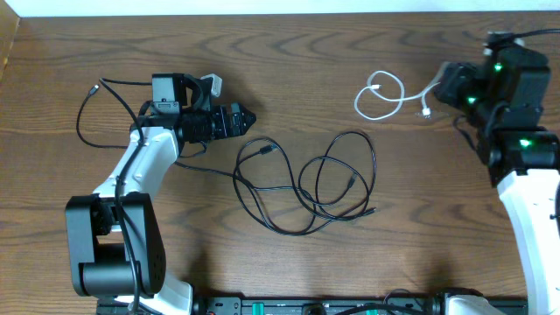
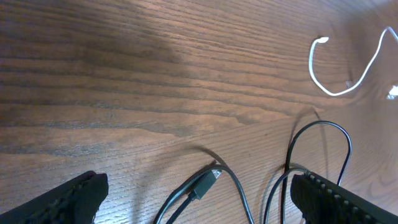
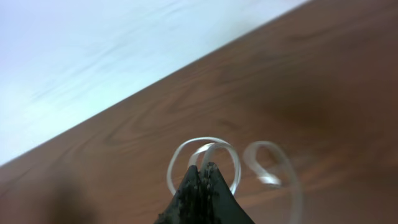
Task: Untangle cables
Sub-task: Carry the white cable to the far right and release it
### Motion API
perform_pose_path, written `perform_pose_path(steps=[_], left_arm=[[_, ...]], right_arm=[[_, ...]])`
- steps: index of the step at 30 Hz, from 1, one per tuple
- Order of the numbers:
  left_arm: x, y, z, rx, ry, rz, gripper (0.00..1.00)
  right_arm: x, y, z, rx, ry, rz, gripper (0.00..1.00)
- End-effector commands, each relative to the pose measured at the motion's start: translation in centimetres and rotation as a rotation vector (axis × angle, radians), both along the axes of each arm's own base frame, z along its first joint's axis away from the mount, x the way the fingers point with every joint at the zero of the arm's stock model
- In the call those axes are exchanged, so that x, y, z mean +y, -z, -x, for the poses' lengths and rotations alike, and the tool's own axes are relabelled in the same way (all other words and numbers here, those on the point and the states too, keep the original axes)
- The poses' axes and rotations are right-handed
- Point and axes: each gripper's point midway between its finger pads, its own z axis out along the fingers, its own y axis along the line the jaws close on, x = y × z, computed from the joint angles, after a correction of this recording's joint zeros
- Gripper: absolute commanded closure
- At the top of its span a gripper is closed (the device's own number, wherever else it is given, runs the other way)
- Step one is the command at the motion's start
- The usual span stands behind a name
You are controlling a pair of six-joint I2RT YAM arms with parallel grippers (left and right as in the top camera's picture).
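cables: black cables [image 1: 315,184] in loose overlapping loops at middle of table [image 1: 262,61]; white cable [image 1: 381,94] curled far right | left gripper [image 1: 249,120]: jaws wide apart, holding nothing, beside black loops | right gripper [image 3: 202,168]: pinched closed by white cable

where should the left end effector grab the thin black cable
Probably grip the thin black cable just behind its free plug end, coming down from above: that end lies flat, just inside a black loop and nearest the open left end effector.
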Motion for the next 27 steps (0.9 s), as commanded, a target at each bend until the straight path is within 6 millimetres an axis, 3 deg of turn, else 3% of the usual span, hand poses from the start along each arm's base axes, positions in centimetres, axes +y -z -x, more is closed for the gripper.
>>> perform_pose_path(steps=[1,4,6,8,11,15,19,27], left_arm=[[0.2,-0.4,-0.6,-0.02,0.001,-0.012,0.0],[0.2,-0.4,-0.6,-0.021,0.002,-0.012,0.0],[0.2,-0.4,-0.6,-0.02,0.001,-0.012,0.0],[0.2,-0.4,-0.6,-0.021,0.001,-0.012,0.0],[0.2,-0.4,-0.6,-0.021,0.001,-0.012,0.0],[0.2,-0.4,-0.6,-0.021,0.001,-0.012,0.0],[0.2,-0.4,-0.6,-0.021,0.001,-0.012,0.0],[0.2,-0.4,-0.6,-0.021,0.001,-0.012,0.0]], right_arm=[[-8.3,0.1,1.7,0.04,0.301,0.115,0.99],[-13.6,1.3,4.3,0.101,0.523,0.088,0.98],[-15.9,1.4,5.4,0.105,0.614,0.069,0.98],[-19.8,1.3,7.4,0.081,0.78,0.0,0.98],[-22.7,1.4,9.1,0.045,0.899,-0.119,0.99],[-24.1,1.5,9.7,0.033,0.92,-0.156,0.99],[-24.5,1.8,9.1,0.027,0.918,-0.157,0.99],[-25.8,3.5,4.6,-0.032,0.845,-0.193,0.99]])
